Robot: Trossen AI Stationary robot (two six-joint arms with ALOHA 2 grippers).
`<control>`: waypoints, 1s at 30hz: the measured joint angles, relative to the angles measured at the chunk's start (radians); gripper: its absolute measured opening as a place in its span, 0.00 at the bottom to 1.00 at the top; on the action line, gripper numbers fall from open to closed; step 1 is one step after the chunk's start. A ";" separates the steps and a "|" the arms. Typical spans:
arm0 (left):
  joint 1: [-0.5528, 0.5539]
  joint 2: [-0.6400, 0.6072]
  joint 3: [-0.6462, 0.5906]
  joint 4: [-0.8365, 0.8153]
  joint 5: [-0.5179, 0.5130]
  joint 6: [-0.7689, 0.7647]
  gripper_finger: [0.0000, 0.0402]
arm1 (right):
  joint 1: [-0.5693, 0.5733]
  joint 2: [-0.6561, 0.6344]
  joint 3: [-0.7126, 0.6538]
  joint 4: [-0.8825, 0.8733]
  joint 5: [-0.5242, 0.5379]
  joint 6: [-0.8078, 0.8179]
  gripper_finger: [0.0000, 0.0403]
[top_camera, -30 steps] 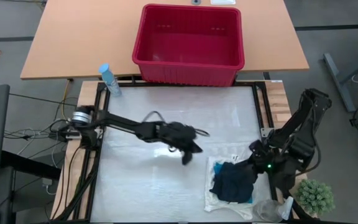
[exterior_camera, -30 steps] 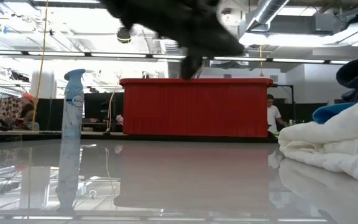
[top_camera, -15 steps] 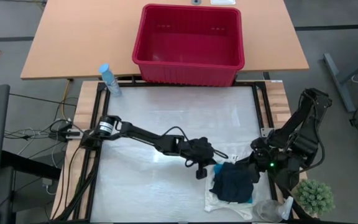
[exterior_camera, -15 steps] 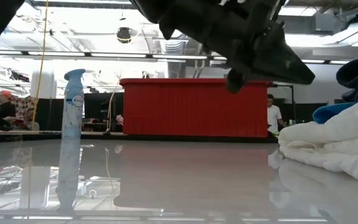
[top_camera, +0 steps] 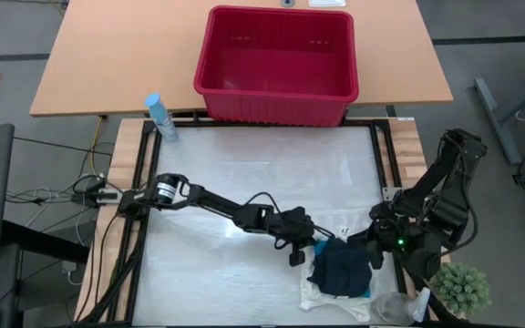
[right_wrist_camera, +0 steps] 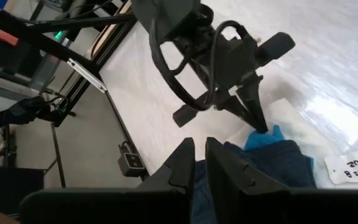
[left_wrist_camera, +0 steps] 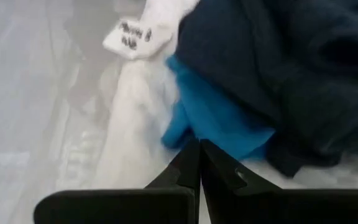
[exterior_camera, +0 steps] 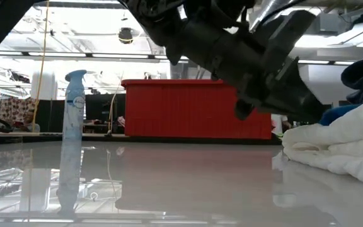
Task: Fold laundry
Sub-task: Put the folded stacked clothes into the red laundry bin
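Showing white label (left_wrist_camera: 131, 37) (print unreadable) beside turquoise garment (left_wrist_camera: 213, 121).

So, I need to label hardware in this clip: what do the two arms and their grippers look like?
Both arms are dark, near-black jointed links. The left arm has a silvery ring at one joint and a loose black cable looping over its wrist. The right arm shows a small green light. Each gripper has two slim, tapering black fingers.

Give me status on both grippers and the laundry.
Left gripper shut, tip at turquoise garment. Right gripper beside navy garment. Pile unfolded.
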 joint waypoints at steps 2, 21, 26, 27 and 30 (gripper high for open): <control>0.000 0.004 0.000 -0.038 0.014 0.012 0.00 | 0.000 0.000 0.000 -0.002 0.000 0.000 0.16; 0.127 -0.025 0.006 -0.594 -0.108 0.194 0.00 | -0.024 0.000 0.000 -0.086 0.002 0.006 0.16; 0.180 -0.084 -0.003 -0.767 -0.165 0.214 0.00 | -0.024 0.000 0.000 -0.173 0.002 0.081 0.16; 0.191 -0.102 -0.015 -0.780 -0.172 0.221 0.00 | -0.024 0.000 0.000 -0.194 0.002 0.099 0.16; 0.224 -0.160 -0.069 -0.826 -0.184 0.229 0.00 | -0.024 0.000 0.000 -0.252 0.002 0.166 0.16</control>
